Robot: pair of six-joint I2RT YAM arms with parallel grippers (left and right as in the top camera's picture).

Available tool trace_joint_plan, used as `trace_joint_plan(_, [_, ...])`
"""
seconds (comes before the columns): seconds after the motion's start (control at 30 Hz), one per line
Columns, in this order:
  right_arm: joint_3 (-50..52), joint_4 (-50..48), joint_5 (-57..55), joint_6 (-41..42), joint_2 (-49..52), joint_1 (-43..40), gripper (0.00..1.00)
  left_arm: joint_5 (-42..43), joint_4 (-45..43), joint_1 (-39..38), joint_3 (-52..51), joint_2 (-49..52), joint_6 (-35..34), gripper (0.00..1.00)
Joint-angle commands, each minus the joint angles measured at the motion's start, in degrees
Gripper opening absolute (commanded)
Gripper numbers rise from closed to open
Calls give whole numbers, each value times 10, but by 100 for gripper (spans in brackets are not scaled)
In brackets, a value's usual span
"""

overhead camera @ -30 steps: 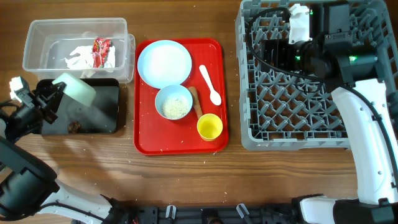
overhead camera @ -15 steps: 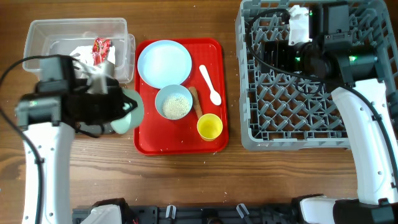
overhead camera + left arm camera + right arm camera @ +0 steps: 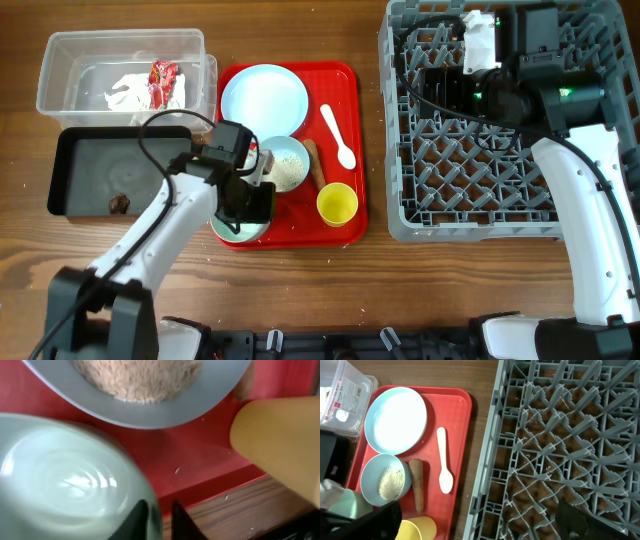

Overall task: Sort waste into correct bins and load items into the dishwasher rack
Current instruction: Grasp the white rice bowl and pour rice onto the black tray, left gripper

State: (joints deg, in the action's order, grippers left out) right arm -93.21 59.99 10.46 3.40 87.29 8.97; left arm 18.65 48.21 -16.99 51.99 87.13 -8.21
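Since half a second ago the left arm has swung right from beside the tub. It has carried the empty bowl from the black tray's right end to the red tray's front-left corner. The bowl overhangs that corner's rim and sits just beside the rice bowl. In the left wrist view a short stretch of bare red lies between it and the cup. A band of bare table runs between the red tray and the rack.

Counted:
- On the red tray: two bowls, one plate, one cup, one spoon and one stick.
- In the tub: one wrapper and a wad of paper.
- In the black tray: one lump, near the middle of its front edge.

The left gripper is opening to let go of the empty bowl's rim, with one finger inside and one outside. The right gripper hangs over the rack's rear part with its fingers spread wide, touching nothing.
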Motion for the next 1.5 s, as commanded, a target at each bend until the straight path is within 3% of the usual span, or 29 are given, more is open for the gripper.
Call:
trace_joint_plan(0.0, [-8, -4, -5, -4, 7, 5, 100, 9, 18, -16, 9, 4, -4, 38])
trace_joint_plan(0.13, [-8, -16, -5, 2, 7, 5, 100, 16, 60, -18, 113, 2, 6, 45])
trace_joint_plan(0.27, [-8, -19, -5, 2, 7, 5, 100, -27, -14, -55, 127, 9, 88, 59])
trace_joint_plan(0.4, [-8, -20, -5, 2, 7, 5, 100, -122, -39, -96, 127, 64, 157, 57])
trace_joint_plan(0.53, [-8, -21, -5, 2, 7, 5, 100, -158, -83, -103, 127, 139, 156, 55])
trace_joint_plan(0.63, [-8, -21, -5, 2, 7, 5, 100, -158, -97, -103, 127, 164, 153, 48])
trace_joint_plan(0.7, [-8, -25, -5, 2, 7, 5, 100, -158, -103, -103, 127, 168, 153, 31])
trace_joint_plan(0.87, [-8, -25, -5, 2, 7, 5, 100, -157, -130, -103, 128, 167, 148, 4])
trace_joint_plan(1.03, [-8, -26, -5, 2, 7, 5, 100, -139, -105, -102, 203, 122, 21, 4])
trace_joint_plan(1.1, [-8, -26, -5, 2, 7, 5, 100, -110, -86, -95, 232, 92, 2, 4])
trace_joint_plan(1.23, [-8, -28, -5, 2, 7, 5, 100, -64, -11, -34, 264, 10, -35, 4])
trace_joint_plan(1.33, [-8, -30, -5, 2, 7, 5, 99, -12, 61, 107, 264, -30, -38, 4])
trace_joint_plan(1.47, [-8, -30, -5, 2, 7, 5, 100, 156, 101, 308, 240, -24, 66, 4])
